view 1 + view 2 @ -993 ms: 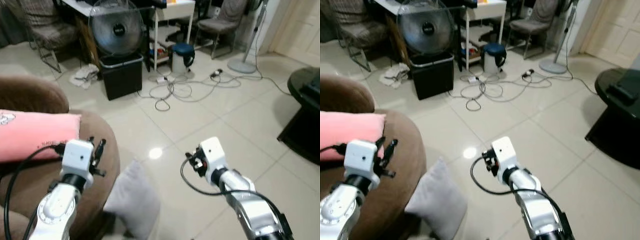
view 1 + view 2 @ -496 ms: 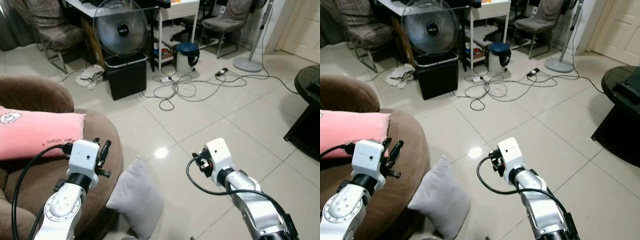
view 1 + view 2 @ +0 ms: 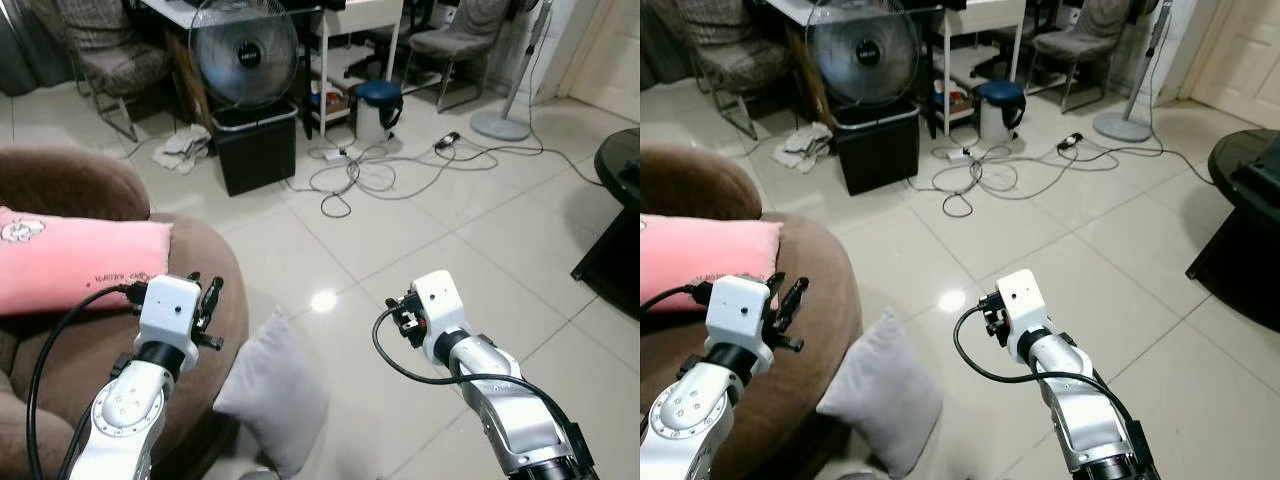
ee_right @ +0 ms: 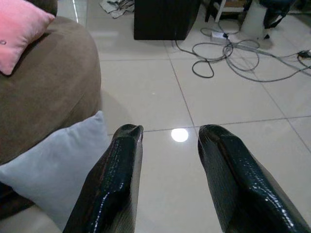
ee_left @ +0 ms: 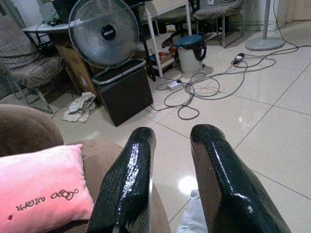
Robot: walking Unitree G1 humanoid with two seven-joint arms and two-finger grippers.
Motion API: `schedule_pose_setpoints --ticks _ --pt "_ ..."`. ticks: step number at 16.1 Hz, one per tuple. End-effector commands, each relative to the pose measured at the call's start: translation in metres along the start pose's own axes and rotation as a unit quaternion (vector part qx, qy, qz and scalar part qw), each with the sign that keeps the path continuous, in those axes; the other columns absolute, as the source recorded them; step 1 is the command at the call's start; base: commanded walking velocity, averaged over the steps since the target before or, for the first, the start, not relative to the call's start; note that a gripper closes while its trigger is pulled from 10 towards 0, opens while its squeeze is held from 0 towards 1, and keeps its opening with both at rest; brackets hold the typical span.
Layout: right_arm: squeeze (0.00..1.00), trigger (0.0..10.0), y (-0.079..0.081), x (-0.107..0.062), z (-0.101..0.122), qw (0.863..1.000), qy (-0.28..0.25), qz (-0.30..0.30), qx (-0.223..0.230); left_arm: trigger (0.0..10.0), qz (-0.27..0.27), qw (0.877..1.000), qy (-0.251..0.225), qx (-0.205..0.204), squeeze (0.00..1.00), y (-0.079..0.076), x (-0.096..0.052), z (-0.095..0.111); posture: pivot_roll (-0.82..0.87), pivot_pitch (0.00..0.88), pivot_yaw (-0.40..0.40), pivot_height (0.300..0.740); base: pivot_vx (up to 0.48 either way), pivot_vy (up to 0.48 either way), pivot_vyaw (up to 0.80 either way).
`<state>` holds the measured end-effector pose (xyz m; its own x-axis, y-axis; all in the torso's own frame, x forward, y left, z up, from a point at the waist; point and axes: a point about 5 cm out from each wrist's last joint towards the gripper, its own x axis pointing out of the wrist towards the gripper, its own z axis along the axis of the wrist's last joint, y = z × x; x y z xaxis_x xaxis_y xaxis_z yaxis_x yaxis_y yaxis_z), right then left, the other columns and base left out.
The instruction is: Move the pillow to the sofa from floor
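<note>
1. Currently in the approach step — nothing is grasped, and the pale grey square fabric pillow sits on the glossy cream tiled floor, leaning against the side of the rounded brown upholstered sofa.
2. Left gripper is raised over the sofa's edge, fingers parted with a moderate gap and holding nothing; a corner of the pillow peeks in below them in the left wrist view.
3. Right gripper hovers above bare floor just beside the pillow, jaws apart at a similar moderate width, empty. In its wrist view the pillow is just off one fingertip, not between the fingers.
4. Next move, as I judge it: bend or lower and swing the right gripper toward the pillow's upper corner or edge, close on the fabric, lift, then carry it over the sofa arm. The left gripper could pinch the other side — a soft pillow will probably sag from a single grip.
5. Pillow look: plain, no print, plump middle, one corner pointing up, lower part tucked against the sofa base.
6. A pink rectangular cushion with dark lettering already lies on the sofa seat; the drop spot should be beside it.
</note>
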<state>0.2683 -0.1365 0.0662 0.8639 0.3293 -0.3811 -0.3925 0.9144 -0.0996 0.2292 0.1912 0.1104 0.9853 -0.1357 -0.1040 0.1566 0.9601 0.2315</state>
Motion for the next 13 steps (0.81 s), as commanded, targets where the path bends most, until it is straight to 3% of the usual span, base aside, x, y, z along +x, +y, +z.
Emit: schedule_pose_setpoints --ticks 1,6,13 --pt "0.0 10.0 -0.003 0.0 0.002 1.0 -0.008 -0.008 0.002 10.0 0.006 1.0 0.004 0.002 0.0 0.003 0.001 -0.002 0.11 0.0 0.005 0.665 0.0 0.0 0.0" --pt "0.0 10.0 -0.004 -0.001 0.003 1.0 -0.011 -0.016 0.004 10.0 0.003 1.0 -0.003 0.0 0.0 0.004 0.005 0.0 0.11 0.0 0.011 0.627 0.0 0.0 0.0" --pt "0.0 10.0 -0.006 -0.002 0.004 0.999 -0.017 -0.028 0.012 10.0 -0.002 1.0 -0.019 0.01 0.0 0.007 0.014 0.007 0.1 0.0 0.021 0.627 0.0 0.0 0.0"
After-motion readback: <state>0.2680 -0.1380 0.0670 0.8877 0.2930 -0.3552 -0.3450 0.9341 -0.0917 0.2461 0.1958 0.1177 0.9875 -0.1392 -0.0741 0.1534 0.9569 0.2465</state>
